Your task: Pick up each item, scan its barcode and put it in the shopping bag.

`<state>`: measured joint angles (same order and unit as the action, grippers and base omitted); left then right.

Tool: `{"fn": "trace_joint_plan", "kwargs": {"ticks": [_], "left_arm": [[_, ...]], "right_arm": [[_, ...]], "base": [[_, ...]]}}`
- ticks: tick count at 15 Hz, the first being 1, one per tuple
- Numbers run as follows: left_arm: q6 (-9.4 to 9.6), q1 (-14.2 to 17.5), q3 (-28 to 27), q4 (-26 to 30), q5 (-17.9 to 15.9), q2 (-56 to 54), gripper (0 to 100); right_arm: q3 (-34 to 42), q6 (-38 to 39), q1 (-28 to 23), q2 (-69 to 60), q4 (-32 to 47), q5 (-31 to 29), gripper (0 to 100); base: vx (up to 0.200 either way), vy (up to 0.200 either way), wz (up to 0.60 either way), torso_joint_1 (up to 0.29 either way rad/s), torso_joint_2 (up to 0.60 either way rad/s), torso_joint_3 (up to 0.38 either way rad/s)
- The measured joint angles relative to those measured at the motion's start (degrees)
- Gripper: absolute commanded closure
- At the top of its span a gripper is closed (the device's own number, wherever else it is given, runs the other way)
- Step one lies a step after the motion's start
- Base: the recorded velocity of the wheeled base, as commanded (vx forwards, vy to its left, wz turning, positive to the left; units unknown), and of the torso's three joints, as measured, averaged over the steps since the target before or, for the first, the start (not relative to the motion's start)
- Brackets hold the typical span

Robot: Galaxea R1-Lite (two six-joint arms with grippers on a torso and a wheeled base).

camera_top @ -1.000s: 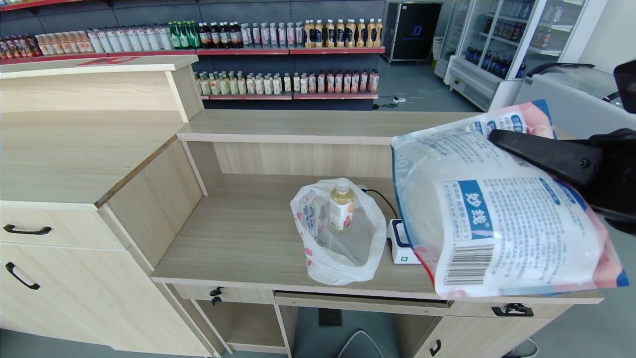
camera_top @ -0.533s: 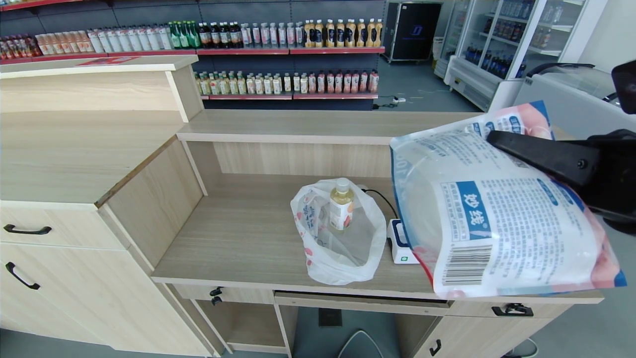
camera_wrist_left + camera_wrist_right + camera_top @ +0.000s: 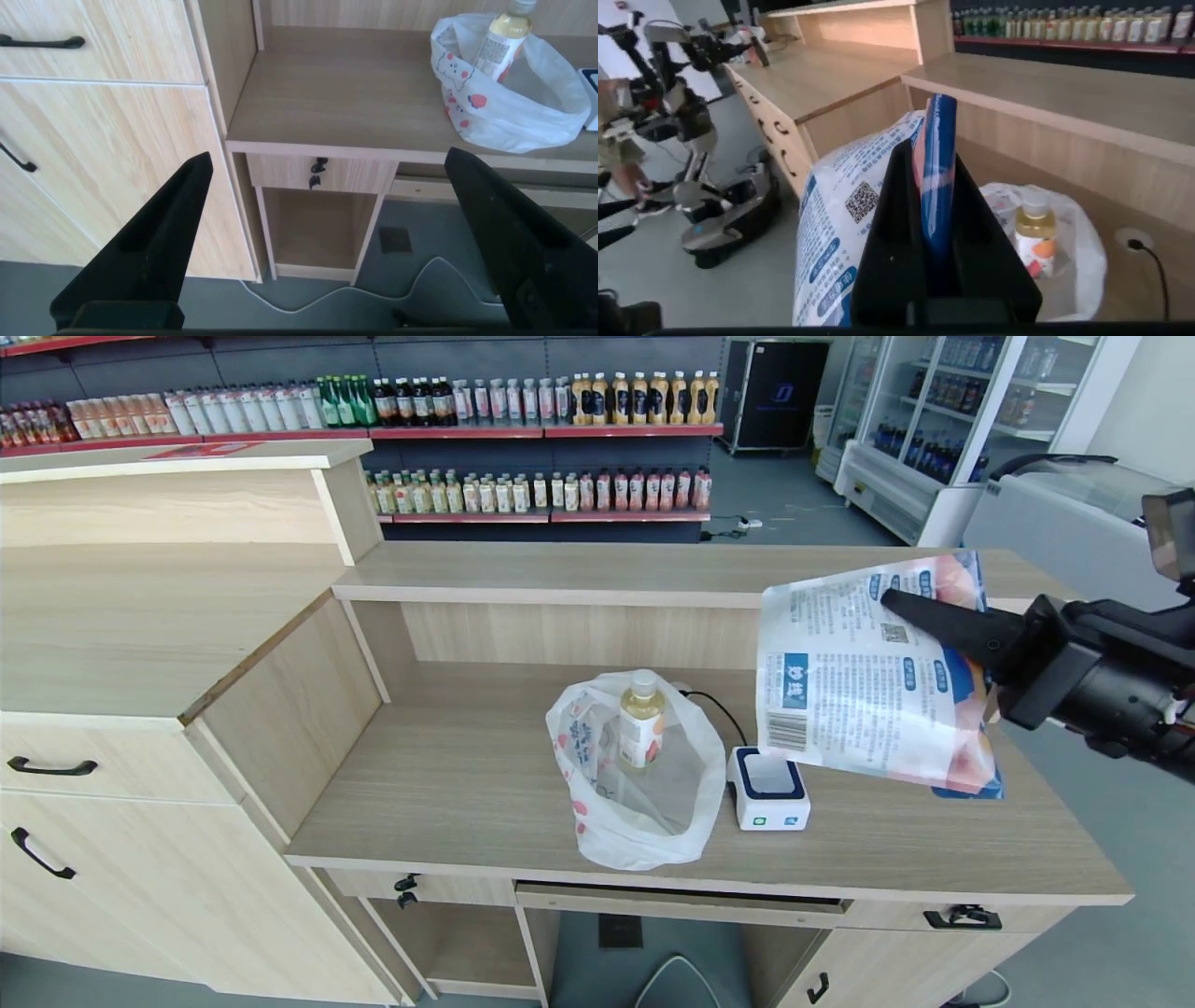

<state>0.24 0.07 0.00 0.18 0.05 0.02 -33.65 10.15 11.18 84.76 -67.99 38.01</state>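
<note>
Inspector: Report the right claw and the packet.

Officer: Right claw (image 3: 901,605) is clamped on the top edge of the packet (image 3: 868,691). The packet hangs in the air over the right part of the counter (image 3: 448,784). Its barcode (image 3: 787,732) corner sits just above the scanner (image 3: 768,787).

Inspector: Left claw?

Officer: Left claw (image 3: 329,159) is spread wide and holds nothing, low in front of the counter's near left side.

Inspector: Bag?

Officer: The shopping bag (image 3: 597,821) lies just left of the scanner, mouth open, with a bottle (image 3: 641,721) upright inside.

Inspector: Hazards from here?

Officer: Three, in my judgement. The barcode appears to face up and away from the scanner window, so the read may fail. The grip is on a thin edge only, so the packet may swing or slip. The packet is wide against the bag mouth, so it may catch the rim, tip the bottle or drag the light bag.
</note>
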Motion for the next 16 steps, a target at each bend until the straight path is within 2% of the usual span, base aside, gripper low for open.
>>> {"fn": "trace_joint_plan", "kwargs": {"ticks": [1,3,4,5,6,9,11,14,16], "left_arm": [[-0.02,0.0,0.0,0.0,0.02,0.0,0],[0.0,0.0,0.0,0.0,0.02,0.0,0],[0.0,0.0,0.0,-0.02,0.02,0.0,0],[0.0,0.02,0.0,0.0,0.02,0.0,0],[0.0,0.02,0.0,-0.02,0.02,0.0,0],[-0.04,-0.02,0.0,0.0,0.02,0.0,0],[-0.02,-0.02,0.0,0.0,0.02,0.0,0],[0.0,0.02,0.0,0.0,0.02,0.0,0],[-0.02,0.02,0.0,0.02,0.02,0.0,0]], "right_arm": [[0.18,-7.75,-1.51,0.88,2.41,-7.12,100],[0.61,-22.88,-4.32,2.43,7.28,-26.11,100],[0.82,-27.48,-5.23,3.16,8.64,-33.67,100],[0.9,-30.38,-6.0,4.02,9.23,-38.23,100],[0.96,-31.52,-6.44,4.96,9.03,-39.4,100],[0.93,-37.44,-8.16,7.83,7.23,-39.81,100],[0.9,-46.34,-10.97,9.03,7.31,-37.01,100],[1.32,-60.73,-16.13,10.25,7.28,-25.53,100],[1.32,-71.81,-19.44,11.29,6.73,-15.03,100]], "base": [[0.0,0.0,0.0,0.0,0.0,0.0],[0.0,0.0,0.0,0.0,0.0,0.0],[0.0,0.0,0.0,0.0,0.0,0.0],[0.0,0.0,0.0,0.0,0.0,0.0],[0.0,0.0,0.0,0.0,0.0,0.0],[0.0,0.0,0.0,0.0,0.0,0.0],[0.0,0.0,0.6,0.005,0.0,0.0],[0.0,0.0,0.6,0.004,0.0,0.001],[0.0,0.0,0.6,0.005,0.0,0.002]]}}
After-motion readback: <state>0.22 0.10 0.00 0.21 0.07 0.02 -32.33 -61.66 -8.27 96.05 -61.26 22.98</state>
